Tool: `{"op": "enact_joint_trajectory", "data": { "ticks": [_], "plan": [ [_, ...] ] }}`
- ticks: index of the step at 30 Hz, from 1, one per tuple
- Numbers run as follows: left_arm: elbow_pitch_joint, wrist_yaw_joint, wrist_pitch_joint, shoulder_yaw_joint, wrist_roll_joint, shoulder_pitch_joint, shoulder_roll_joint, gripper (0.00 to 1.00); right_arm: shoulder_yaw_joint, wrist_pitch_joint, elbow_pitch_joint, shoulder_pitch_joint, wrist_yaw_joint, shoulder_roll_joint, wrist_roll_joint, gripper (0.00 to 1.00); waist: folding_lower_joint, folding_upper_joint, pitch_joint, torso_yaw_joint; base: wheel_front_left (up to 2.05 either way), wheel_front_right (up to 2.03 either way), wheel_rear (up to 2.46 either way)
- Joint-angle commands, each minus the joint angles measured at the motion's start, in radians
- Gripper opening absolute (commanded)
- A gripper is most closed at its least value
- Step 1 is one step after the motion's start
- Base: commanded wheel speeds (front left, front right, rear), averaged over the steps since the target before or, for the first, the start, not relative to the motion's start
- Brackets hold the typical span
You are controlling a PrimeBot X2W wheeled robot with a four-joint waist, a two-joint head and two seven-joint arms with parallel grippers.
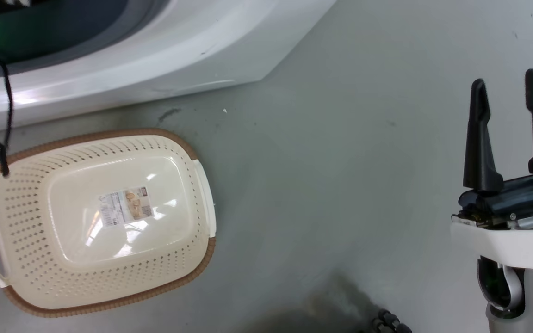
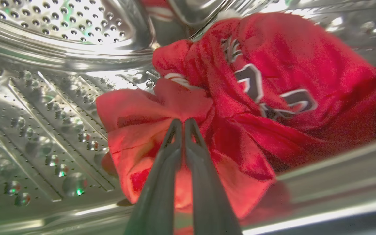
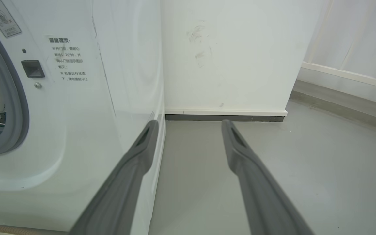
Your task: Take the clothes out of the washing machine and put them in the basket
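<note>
Left gripper (image 2: 184, 121) sits closed, tips at the red garment (image 2: 135, 130) inside the drum (image 2: 44, 107); hold unconfirmed. Right gripper (image 1: 511, 125) idles, spread. Removal step; next, draw cloth out toward basket (image 1: 100, 135).

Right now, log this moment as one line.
left hand: shut on printed red garment, in drum | right hand: open, idle | basket: empty

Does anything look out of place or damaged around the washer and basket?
Nothing is spilled or broken. The clothes are in the drum; the basket is upright and empty, a label stuck inside. Blemishes: a dark smudge on the floor by the washing machine and scuffs on the wall.
</note>
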State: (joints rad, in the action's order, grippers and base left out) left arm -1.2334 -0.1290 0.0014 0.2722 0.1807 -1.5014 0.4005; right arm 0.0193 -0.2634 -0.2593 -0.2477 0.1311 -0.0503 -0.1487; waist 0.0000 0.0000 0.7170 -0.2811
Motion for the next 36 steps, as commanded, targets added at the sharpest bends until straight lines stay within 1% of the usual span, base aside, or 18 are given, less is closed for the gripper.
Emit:
{"op": "enact_joint_trajectory", "data": {
  "ticks": [1,8,13,17,18,21,30,36],
  "plan": [
    [0.006,0.000,-0.050,0.010,0.018,0.049,-0.011,0.00,0.001,-0.002,0.010,0.018,-0.001,0.000,0.011,1.00,0.0000,0.0000,-0.061,0.031,0.00,0.00,0.00],
    [0.025,-0.001,-0.198,0.048,0.087,0.200,-0.039,0.00,0.005,-0.002,0.036,0.064,-0.001,0.000,0.045,1.00,0.0000,0.0000,-0.178,0.065,0.00,0.00,0.00],
    [0.065,-0.001,-0.252,0.069,0.132,0.308,-0.037,0.00,0.004,-0.002,0.053,0.098,-0.001,0.000,0.059,1.00,0.0000,0.0000,-0.253,0.080,0.00,0.00,0.00],
    [0.131,-0.001,-0.265,0.093,0.155,0.398,-0.044,0.00,-0.001,-0.002,0.062,0.131,-0.001,0.000,0.075,1.00,0.0000,0.0000,-0.311,0.100,0.00,0.00,0.00],
    [0.196,-0.001,-0.268,0.108,0.170,0.462,-0.042,0.00,0.001,-0.002,0.071,0.155,-0.001,0.000,0.086,1.00,0.0000,0.0000,-0.356,0.115,0.00,0.00,0.00],
    [0.273,-0.001,-0.268,0.117,0.183,0.540,-0.044,0.00,0.005,-0.002,0.079,0.180,-0.001,0.000,0.094,1.00,0.0000,0.0000,-0.396,0.131,0.00,0.00,0.00],
    [0.474,0.001,-0.268,0.128,0.184,0.772,-0.052,0.00,0.007,-0.002,0.100,0.247,-0.001,0.000,0.108,1.00,0.0000,0.0000,-0.513,0.171,0.00,0.00,0.00],
    [0.585,0.017,-0.264,0.141,0.193,0.922,-0.042,0.00,0.007,-0.002,0.114,0.297,-0.001,0.000,0.115,1.00,0.0000,0.0000,-0.591,0.190,0.00,0.00,0.00]
  ]
}}
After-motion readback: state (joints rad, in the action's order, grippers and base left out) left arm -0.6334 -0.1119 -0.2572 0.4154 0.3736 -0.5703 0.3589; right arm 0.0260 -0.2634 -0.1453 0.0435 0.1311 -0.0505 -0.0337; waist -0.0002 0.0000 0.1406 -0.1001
